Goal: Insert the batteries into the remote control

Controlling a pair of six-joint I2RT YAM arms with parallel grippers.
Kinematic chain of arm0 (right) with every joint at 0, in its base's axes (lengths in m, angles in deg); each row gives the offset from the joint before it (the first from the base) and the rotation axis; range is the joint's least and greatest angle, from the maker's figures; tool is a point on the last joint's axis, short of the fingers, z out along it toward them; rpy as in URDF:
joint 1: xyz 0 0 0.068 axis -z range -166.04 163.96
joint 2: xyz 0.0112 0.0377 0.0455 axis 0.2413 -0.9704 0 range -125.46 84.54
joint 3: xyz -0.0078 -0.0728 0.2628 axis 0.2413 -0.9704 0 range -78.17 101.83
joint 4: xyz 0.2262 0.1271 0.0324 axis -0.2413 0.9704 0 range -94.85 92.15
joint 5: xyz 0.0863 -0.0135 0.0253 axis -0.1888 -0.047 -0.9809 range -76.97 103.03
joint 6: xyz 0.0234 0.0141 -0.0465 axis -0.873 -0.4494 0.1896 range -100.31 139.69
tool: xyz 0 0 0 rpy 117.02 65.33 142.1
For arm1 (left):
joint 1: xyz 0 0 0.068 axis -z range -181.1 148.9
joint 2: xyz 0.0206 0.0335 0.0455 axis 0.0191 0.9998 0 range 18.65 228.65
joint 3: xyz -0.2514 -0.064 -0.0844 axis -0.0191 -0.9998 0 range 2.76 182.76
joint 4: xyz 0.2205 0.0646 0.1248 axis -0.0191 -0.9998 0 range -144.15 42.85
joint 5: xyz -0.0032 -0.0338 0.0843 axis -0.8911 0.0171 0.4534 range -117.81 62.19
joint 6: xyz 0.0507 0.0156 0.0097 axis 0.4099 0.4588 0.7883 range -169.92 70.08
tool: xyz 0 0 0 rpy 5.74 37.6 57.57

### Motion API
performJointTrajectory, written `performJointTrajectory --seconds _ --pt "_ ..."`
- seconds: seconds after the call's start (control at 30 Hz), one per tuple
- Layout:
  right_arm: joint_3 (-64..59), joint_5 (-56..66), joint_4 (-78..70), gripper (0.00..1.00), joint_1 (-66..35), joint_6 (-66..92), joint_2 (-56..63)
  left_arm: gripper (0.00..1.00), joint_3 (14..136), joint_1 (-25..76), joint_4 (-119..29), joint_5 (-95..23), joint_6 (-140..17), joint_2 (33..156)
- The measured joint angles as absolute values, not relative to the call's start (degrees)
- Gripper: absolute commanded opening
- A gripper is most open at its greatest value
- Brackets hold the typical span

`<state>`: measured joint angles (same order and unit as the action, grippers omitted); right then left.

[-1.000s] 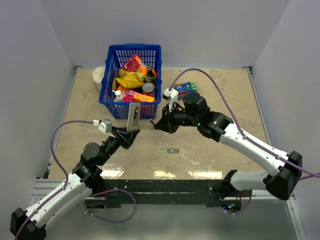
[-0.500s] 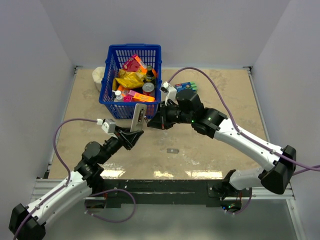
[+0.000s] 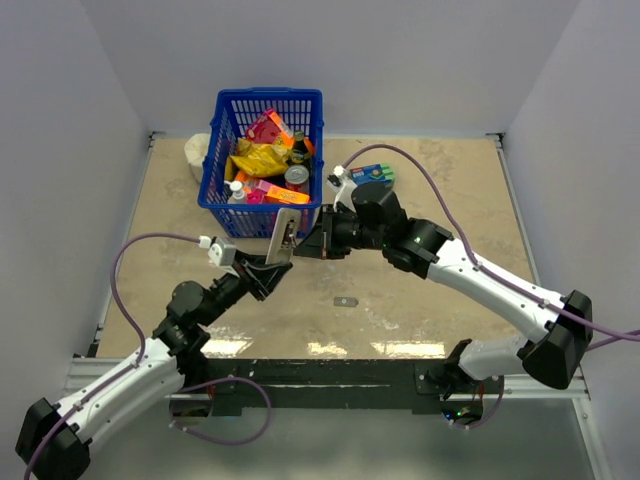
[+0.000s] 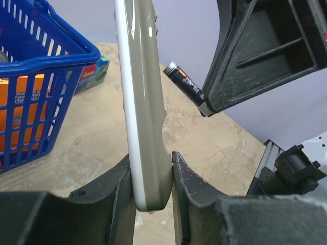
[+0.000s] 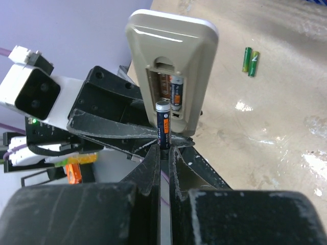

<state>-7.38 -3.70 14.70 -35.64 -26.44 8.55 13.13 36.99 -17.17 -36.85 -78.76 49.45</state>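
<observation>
My left gripper (image 3: 268,266) is shut on the lower end of the grey remote control (image 3: 281,236), holding it upright above the table. In the left wrist view the remote (image 4: 143,102) stands edge-on between the pads of that gripper (image 4: 151,166). Its back faces my right gripper (image 3: 306,244), and the battery compartment is open with one dark battery (image 5: 176,93) seated inside. The right gripper (image 5: 164,148) is shut on a second dark battery (image 5: 163,130), whose pale tip is just in front of the compartment's empty slot. That battery (image 4: 185,82) hangs a short way from the remote's back.
A blue basket (image 3: 212,150) full of packets stands right behind the remote. A blue-green box (image 3: 370,175) lies behind the right arm, and a white lump (image 3: 197,155) sits left of the basket. A small grey cover (image 3: 345,301) and a bright-green pair of sticks (image 5: 250,61) lie on the table.
The left gripper has carried the remote to the right and the right gripper has moved left with its battery, so the gap between them has closed. Both grips are unchanged.
</observation>
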Motion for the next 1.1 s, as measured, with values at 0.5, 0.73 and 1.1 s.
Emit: performJointTrajectory --seconds 0.5,0.73,1.1 --pt "-9.4 -1.3 13.1 0.0 -35.9 -31.4 8.8 0.0 12.1 39.7 -14.0 -36.3 -78.9 52.0" --pt "-9.4 -0.1 13.3 0.0 -35.9 -32.5 8.7 0.0 11.3 43.4 -11.0 -32.1 -79.4 53.8" --pt "-9.3 1.4 13.2 0.0 -35.9 -33.5 7.0 0.0 10.3 44.5 -8.3 -28.9 -84.0 55.9"
